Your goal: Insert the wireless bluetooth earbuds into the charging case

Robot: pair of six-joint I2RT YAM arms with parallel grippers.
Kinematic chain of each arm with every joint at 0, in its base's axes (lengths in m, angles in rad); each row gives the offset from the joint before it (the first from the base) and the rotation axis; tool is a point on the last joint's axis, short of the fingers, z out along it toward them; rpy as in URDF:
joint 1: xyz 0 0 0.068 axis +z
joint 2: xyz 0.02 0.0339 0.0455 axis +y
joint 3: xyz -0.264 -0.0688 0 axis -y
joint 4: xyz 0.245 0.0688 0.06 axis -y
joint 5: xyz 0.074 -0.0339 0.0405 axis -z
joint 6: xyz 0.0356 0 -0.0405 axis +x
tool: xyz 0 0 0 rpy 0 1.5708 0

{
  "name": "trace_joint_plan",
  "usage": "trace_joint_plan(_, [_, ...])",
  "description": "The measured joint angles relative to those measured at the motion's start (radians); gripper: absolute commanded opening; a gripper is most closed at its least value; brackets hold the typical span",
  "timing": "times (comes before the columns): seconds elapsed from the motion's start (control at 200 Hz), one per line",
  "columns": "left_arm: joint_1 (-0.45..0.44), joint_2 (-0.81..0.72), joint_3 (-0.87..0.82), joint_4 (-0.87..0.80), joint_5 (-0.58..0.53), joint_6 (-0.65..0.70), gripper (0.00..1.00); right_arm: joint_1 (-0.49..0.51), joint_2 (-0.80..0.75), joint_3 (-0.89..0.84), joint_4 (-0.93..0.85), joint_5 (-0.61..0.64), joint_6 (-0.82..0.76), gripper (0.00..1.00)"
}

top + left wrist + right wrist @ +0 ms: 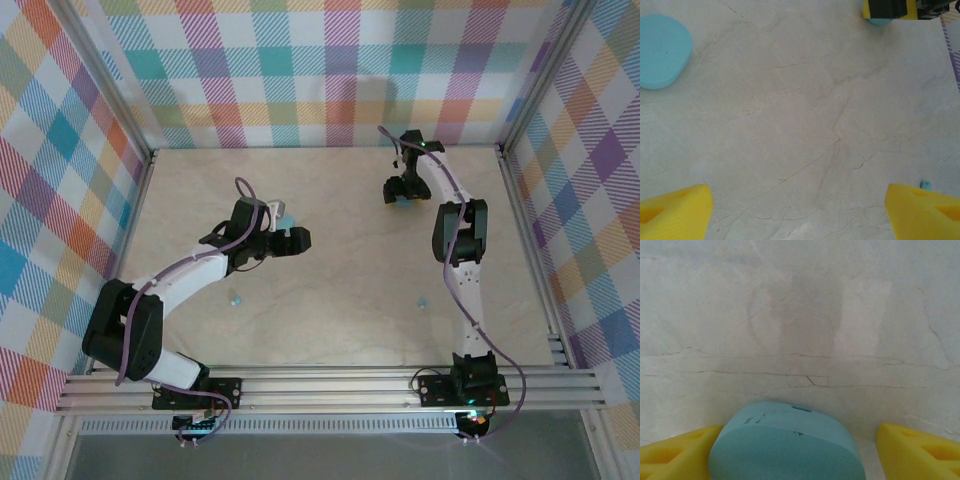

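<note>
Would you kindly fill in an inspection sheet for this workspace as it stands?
Surface: pale veined marble table.
Job's things: two blue cases, one by the left jaws, one between the right jaws; two earbuds loose nearer the bases.
Clutter: nothing seen.
Jaws: left jaws open, nothing between; right jaws open, straddling its case.
Cables: purple cables run along both arms.
Surroundings: plaid walls, metal frame.

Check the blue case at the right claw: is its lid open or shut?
Shut, as far as it shows. The case has one smooth, rounded top, with no raised lid and no hollows visible.
</note>
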Motion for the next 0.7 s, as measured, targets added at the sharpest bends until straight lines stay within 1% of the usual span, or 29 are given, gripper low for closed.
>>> trace_joint_plan(0.095, [0.0,-0.01,0.0,0.0,0.0,0.0,0.89,0.001,0.0,-0.003,0.002,-0.005,-0.012,0.72])
trace_joint_plan(0.275, [0.0,-0.035,0.0,-0.011,-0.004,0.0,0.88,-0.003,-0.005,-0.015,0.009,-0.006,-0.028,0.6])
trace_joint_plan(0.345, [0.0,-0.05,0.0,-0.024,-0.004,0.005,0.86,-0.004,-0.006,-0.017,0.011,-0.007,-0.034,0.59])
trace_joint_plan(0.49, [0.0,-0.096,-0.015,-0.031,-0.003,0.03,0.86,-0.001,-0.026,-0.048,0.028,-0.012,-0.042,0.57])
trace_joint_plan(0.615, [0.0,-0.149,-0.037,-0.045,-0.003,0.055,0.86,0.021,-0.072,-0.131,0.058,-0.041,-0.041,0.56])
trace_joint_plan(0.7, [0.0,-0.186,-0.053,-0.052,-0.003,0.069,0.86,0.053,-0.124,-0.224,0.092,-0.055,-0.036,0.56])
